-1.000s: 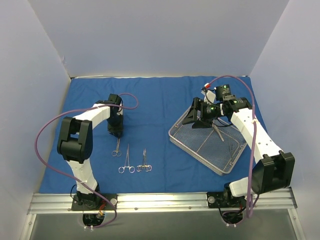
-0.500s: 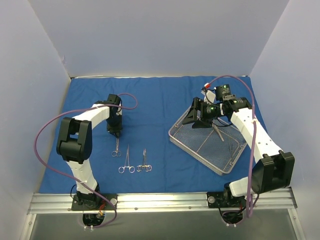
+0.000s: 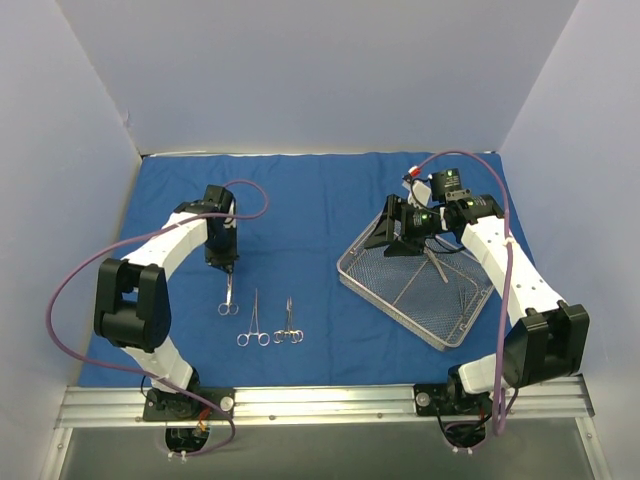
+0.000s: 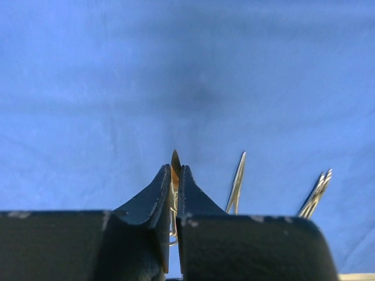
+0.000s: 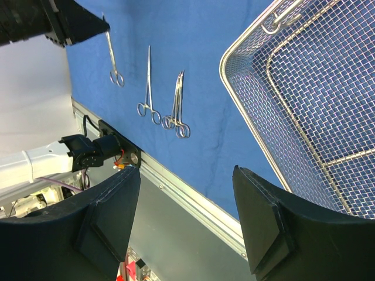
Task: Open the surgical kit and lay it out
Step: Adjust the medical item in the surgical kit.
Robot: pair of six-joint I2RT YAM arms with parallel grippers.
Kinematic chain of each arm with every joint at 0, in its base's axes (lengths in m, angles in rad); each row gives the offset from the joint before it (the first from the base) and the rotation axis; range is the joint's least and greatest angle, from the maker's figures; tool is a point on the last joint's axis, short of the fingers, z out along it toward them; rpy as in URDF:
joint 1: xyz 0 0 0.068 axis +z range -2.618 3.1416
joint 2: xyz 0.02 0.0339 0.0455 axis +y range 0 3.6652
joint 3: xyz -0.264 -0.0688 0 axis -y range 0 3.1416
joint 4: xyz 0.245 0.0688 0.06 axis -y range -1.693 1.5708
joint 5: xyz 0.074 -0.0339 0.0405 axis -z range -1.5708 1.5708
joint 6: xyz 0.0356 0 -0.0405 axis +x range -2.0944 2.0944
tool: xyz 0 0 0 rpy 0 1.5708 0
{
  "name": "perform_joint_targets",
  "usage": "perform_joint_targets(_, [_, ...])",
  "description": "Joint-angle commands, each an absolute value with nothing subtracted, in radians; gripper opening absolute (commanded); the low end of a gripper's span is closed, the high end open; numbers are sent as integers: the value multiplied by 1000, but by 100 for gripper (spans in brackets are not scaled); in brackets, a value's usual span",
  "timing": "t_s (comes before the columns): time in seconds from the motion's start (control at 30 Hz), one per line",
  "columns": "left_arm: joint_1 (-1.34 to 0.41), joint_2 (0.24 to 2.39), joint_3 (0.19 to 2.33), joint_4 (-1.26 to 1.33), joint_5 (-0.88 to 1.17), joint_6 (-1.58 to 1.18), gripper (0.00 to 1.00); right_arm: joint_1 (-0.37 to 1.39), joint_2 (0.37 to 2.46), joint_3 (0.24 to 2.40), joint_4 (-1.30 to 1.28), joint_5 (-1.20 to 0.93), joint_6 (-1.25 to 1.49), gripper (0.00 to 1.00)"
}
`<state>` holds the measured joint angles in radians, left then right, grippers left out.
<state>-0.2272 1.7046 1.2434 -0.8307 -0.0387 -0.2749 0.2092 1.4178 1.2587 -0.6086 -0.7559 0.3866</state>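
Overhead: royal-blue cloth wrap (image 3: 320,190) lies spread flat, with the rectangular silver wire-mesh tray (image 3: 430,315) on its right part holding slim steel instruments (image 3: 412,283). Left gripper (image 3: 228,268) is clamped on the tip of the leftmost steel forceps (image 3: 228,297), with two other forceps (image 3: 253,322) just beside. Right gripper (image 3: 392,240) hovers over the tray's far corner.

Left wrist: fingers (image 4: 158,199) pinch the forceps tip (image 4: 175,163).

Right wrist: fingers (image 5: 263,228) stand apart, holding nothing.

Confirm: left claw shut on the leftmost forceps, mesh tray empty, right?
Wrong on the tray: the top view shows the mesh tray holds tools. The left claw is shut on the leftmost forceps.
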Motion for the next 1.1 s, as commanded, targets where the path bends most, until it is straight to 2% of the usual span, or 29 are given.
perform_joint_targets(0.0, [-227, 1651, 1204, -896, -34, -302, 2, 202, 1408, 1259, -601, -778, 374, 65])
perform_joint_targets(0.27, [-258, 1606, 1135, -927, -71, -336, 2, 202, 1396, 1241, -588, -792, 382, 65])
perform_joint_targets(0.53, [-342, 1666, 1114, -919, -110, -368, 2, 201, 1370, 1224, -592, -793, 384, 65])
perform_joint_targets(1.07, [-321, 1750, 1121, -923, -163, -359, 2, 183, 1342, 1216, -612, -778, 374, 65])
